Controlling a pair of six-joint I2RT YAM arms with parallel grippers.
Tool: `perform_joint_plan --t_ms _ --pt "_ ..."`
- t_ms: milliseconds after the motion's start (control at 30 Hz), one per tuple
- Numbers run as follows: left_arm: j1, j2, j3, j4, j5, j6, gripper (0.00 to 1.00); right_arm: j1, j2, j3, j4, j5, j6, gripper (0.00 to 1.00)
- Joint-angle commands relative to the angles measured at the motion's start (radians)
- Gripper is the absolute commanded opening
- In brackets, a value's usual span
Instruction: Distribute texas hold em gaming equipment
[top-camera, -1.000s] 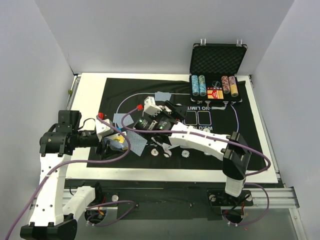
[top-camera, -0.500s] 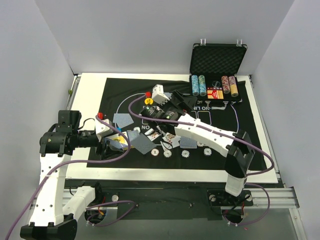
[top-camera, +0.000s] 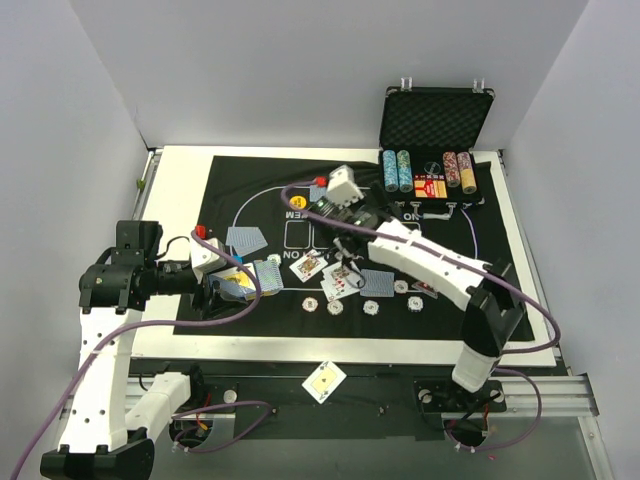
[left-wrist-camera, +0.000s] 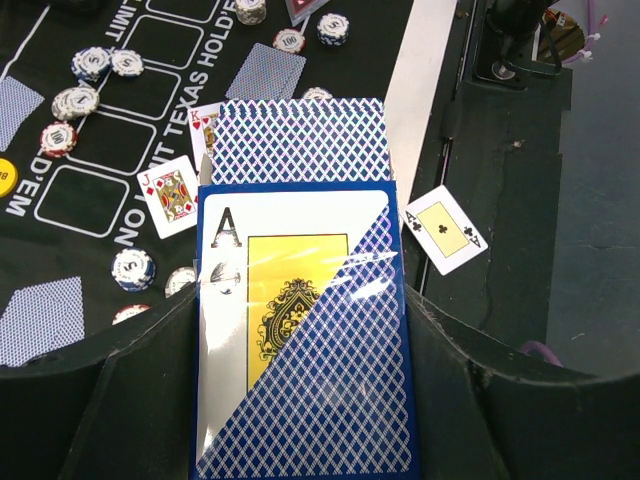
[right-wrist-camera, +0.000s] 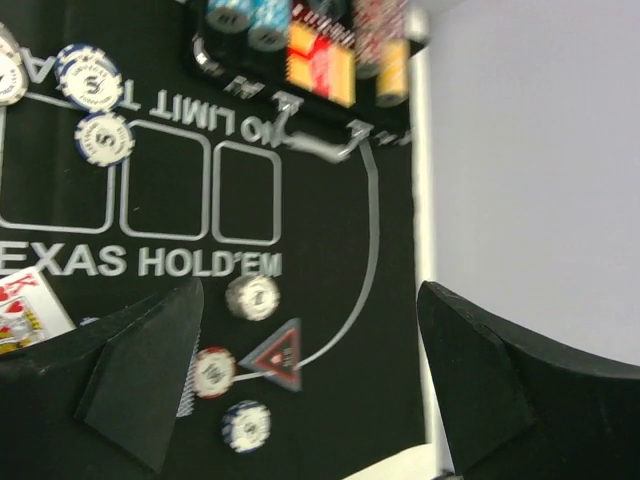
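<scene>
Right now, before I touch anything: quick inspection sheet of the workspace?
Surface: black felt mat lies flat on the white table.
Job's things: chips and cards scattered mid-mat, some cards face up; yellow button farther back; one ace lies off the table, on the near frame rail.
Clutter: open case at the far right corner, chip stacks inside.
Grippers: left claw shut on the card deck; right claw open, empty, above the mat.
Cables: a purple cable runs along each arm; the left arm's loops above the mat's near-left corner.
Surroundings: plain grey walls; nothing seen otherwise.
</scene>
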Motion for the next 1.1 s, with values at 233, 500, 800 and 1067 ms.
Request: perform_joint_plan --t_ms 233,500,800,1067 --pt "0.007 -0.007 0.015 0.056 0.036 -0.013 0.06 -0.210 0.050 -0.018 0.079 -0.618 0.245 0.83" --pt "0.005 0.013 0.010 0.059 0.036 0.008 0.06 -0.201 -0.197 -0.072 0.136 -0.856 0.393 0.84" --pt "0.003 0.048 -0.004 0.040 0.058 0.079 0.06 -0.225 -0.515 -0.282 0.408 -1.400 0.633 0.98" --pt "0.002 0.062 0.001 0.015 0.073 0.122 0.06 -0.074 -0.439 -0.285 0.518 -1.453 0.671 0.99"
